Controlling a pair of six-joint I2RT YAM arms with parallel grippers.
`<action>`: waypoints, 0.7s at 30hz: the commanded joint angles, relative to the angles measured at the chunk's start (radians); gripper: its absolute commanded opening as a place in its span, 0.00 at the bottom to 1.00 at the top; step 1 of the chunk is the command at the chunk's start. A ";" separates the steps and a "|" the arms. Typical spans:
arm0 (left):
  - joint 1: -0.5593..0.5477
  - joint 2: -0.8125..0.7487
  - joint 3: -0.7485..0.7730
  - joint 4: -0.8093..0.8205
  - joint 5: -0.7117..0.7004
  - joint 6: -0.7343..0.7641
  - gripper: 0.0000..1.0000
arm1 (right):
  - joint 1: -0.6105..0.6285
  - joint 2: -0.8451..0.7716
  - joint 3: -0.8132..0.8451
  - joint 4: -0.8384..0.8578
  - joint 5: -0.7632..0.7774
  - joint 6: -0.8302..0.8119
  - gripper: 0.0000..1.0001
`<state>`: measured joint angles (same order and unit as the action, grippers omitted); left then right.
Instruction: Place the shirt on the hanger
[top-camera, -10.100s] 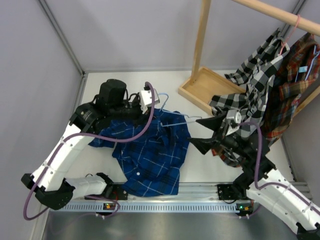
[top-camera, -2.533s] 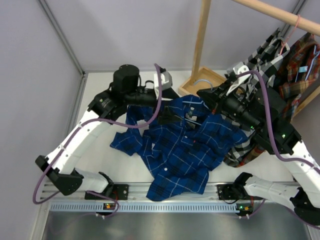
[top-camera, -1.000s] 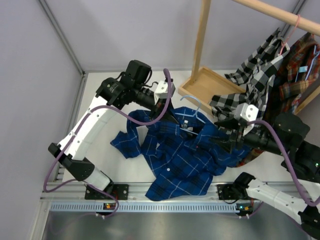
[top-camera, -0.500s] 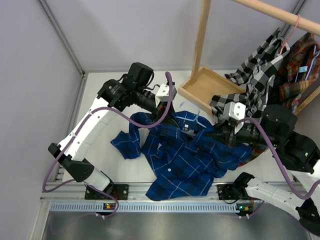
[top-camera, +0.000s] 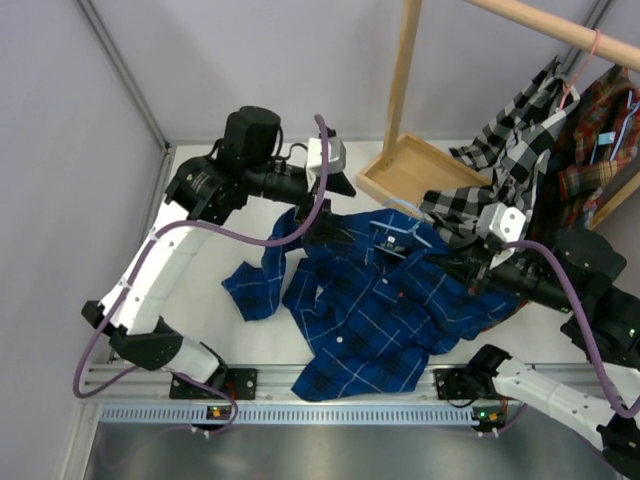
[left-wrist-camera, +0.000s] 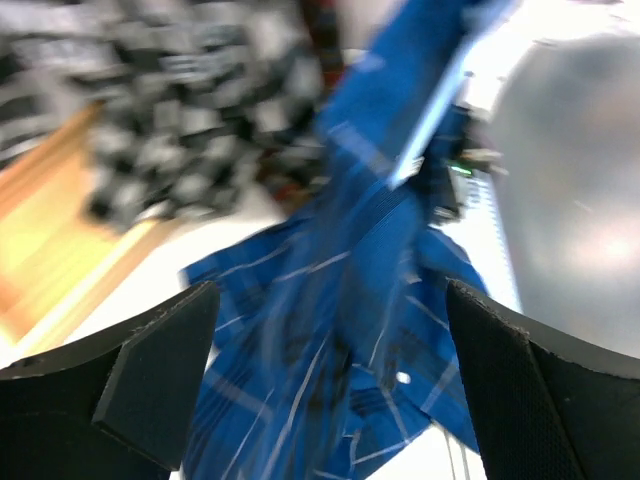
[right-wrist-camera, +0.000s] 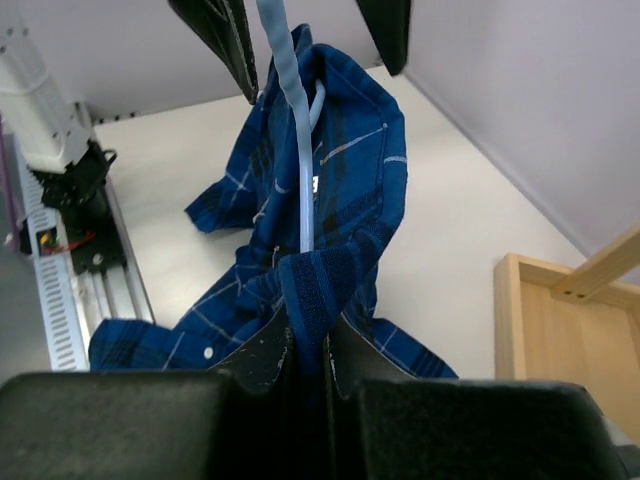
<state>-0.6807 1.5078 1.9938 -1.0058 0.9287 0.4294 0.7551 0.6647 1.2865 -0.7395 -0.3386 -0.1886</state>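
Shirt (top-camera: 370, 320) is spread on the table (top-camera: 255, 345), hem nearest. At its 3 o'clock a fold beside the hanger (right-wrist-camera: 288, 100) wire is pinched by the right gripper (right-wrist-camera: 308, 342). Farther, at 12 o'clock, the left gripper (left-wrist-camera: 330, 290) is spread wide, empty; the collar should be drawn over the wire gently.

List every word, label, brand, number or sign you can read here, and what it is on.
No text reads in any view.
A small white tag inside the collar of the shirt is too small to read; the left wrist view is blurred.
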 joint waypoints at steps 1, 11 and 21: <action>0.010 -0.095 -0.025 0.222 -0.321 -0.237 0.98 | -0.003 -0.020 0.008 0.176 0.151 0.081 0.00; 0.010 -0.648 -0.429 0.431 -1.284 -0.546 0.98 | -0.005 0.143 0.192 0.160 0.627 0.316 0.00; 0.010 -0.994 -0.973 0.435 -1.397 -0.623 0.98 | -0.005 0.299 0.496 0.052 1.019 0.364 0.00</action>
<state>-0.6720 0.5152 1.1194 -0.5758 -0.4126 -0.1497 0.7551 0.9569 1.6970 -0.7166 0.4789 0.1413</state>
